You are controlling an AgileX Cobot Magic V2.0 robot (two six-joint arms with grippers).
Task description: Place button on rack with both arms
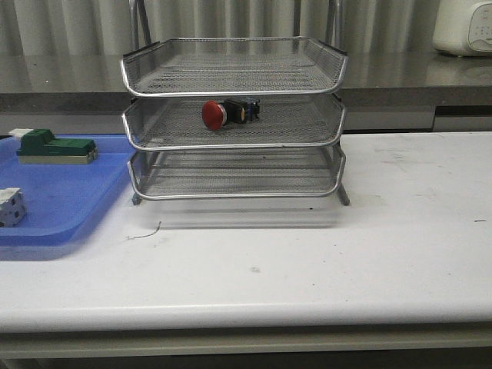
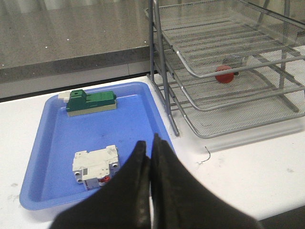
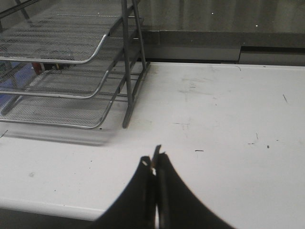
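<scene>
Front view: button [image 1: 227,113] lay on its side on the middle tier of the rack [image 1: 231,91], red head toward the left, black body behind it; judged the placement done. Mesh floor and raised rim looked enough to keep it from rolling off. Left hand [image 2: 150,148] had its fingers pressed together, holding nothing, above the near edge of the blue tray [image 2: 138,112], clear of the rack. Right hand [image 3: 154,164] likewise closed and empty over bare bench [image 3: 228,124], beside the rack. Green block [image 2: 90,101] and white block [image 2: 95,164] sat in the tray. No readable writing or brand on any item
</scene>
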